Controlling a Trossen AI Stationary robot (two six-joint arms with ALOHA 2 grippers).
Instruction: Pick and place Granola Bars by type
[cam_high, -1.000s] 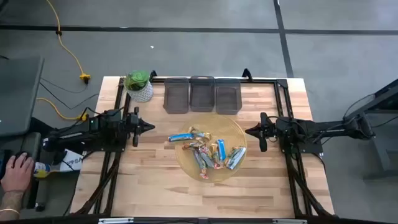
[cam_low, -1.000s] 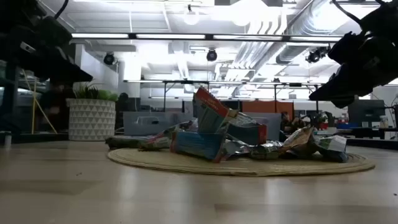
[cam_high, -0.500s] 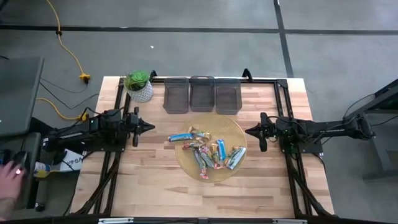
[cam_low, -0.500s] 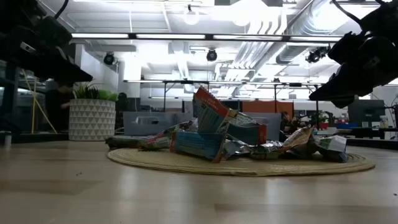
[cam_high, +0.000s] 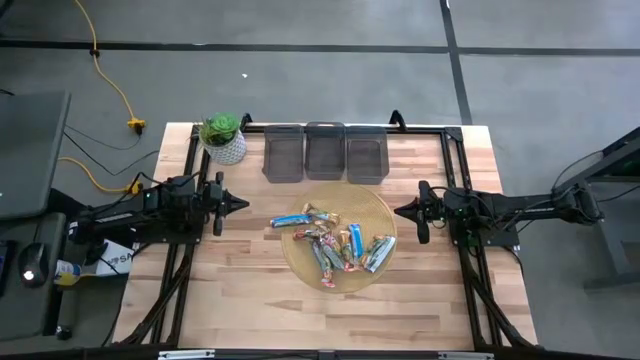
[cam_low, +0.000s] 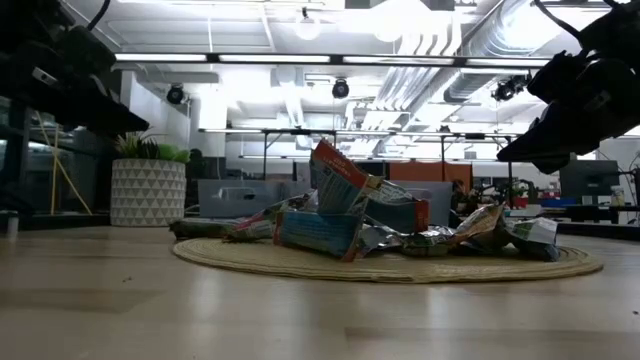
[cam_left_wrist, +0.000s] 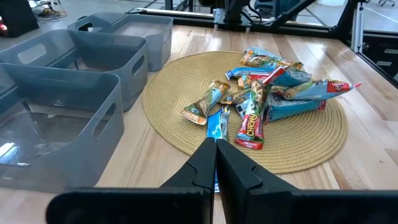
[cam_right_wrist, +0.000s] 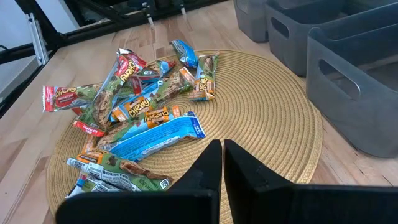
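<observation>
Claws come first, nearest the wrist cameras. The left claw (cam_left_wrist: 216, 163) has its fingers pressed together and holds nothing; the right claw (cam_right_wrist: 222, 163) is likewise narrow and empty. Neither has moved over the last second: in the high view the left claw (cam_high: 240, 205) hangs at nine o'clock of the round woven mat (cam_high: 385, 215) and the right claw (cam_high: 399, 211) at three o'clock, both just off its rim. The one change is off the surface (cam_high: 250, 300), where a person's hand at the far left edge has gone from sight. The Granola Bars (cam_high: 336, 243) lie heaped at the mat's centre, none lifted. Farther on, at twelve o'clock, stand three grey bins (cam_high: 325, 152), with no bar visible inside. Sorting, by this reading, has not begun.
</observation>
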